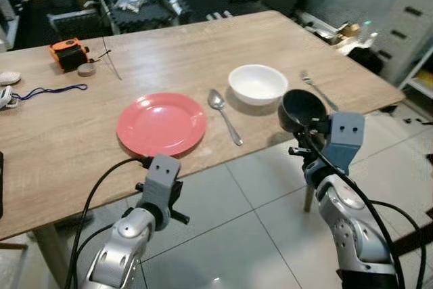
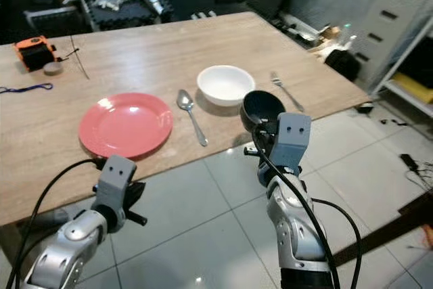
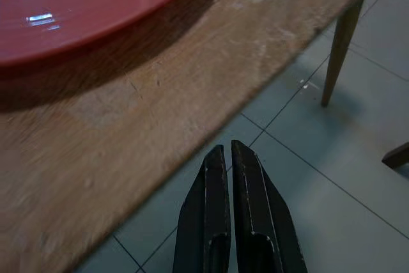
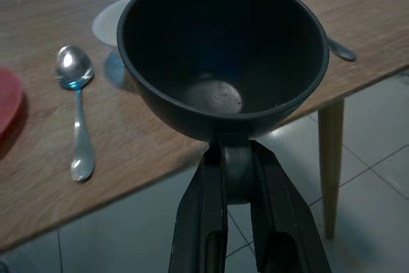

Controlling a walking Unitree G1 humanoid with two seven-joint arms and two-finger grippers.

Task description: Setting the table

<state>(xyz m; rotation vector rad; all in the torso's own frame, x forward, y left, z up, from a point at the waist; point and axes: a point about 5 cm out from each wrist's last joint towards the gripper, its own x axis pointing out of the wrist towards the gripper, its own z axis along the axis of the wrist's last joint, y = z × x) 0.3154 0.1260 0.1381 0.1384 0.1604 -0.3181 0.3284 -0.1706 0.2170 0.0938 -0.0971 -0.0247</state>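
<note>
The black bowl [image 4: 222, 55] was held aloft at the table's near edge, pinched by its handle between the two fingers of the right gripper [image 4: 235, 158], upright and tipped only slightly, with its open mouth clear. It hung just in front of the white bowl [image 1: 258, 83], which sat on the wooden table [image 1: 169, 59] beside a spoon [image 1: 224, 115]. A fork [image 1: 318, 89] lay on the far side of the white bowl, and a red plate [image 1: 162, 124] rested past the spoon, near the table edge.

The main risk looked to be the grip itself: the hold was on the handle (a narrow purchase for a deep bowl), so a quick swing or a bump against the table edge could twist the bowl out of the fingers and drop it to the tiled floor [image 1: 237, 235]. Setting it down too close to the white bowl could also knock the two together, or nudge the fork.

The right arm reached forward and up from below the table edge, wrist raised so the bowl cleared the tabletop. The left gripper [image 3: 231, 158] waited low in front of the table, just short of the edge by the red plate, its fingers pressed together and holding nothing.
</note>
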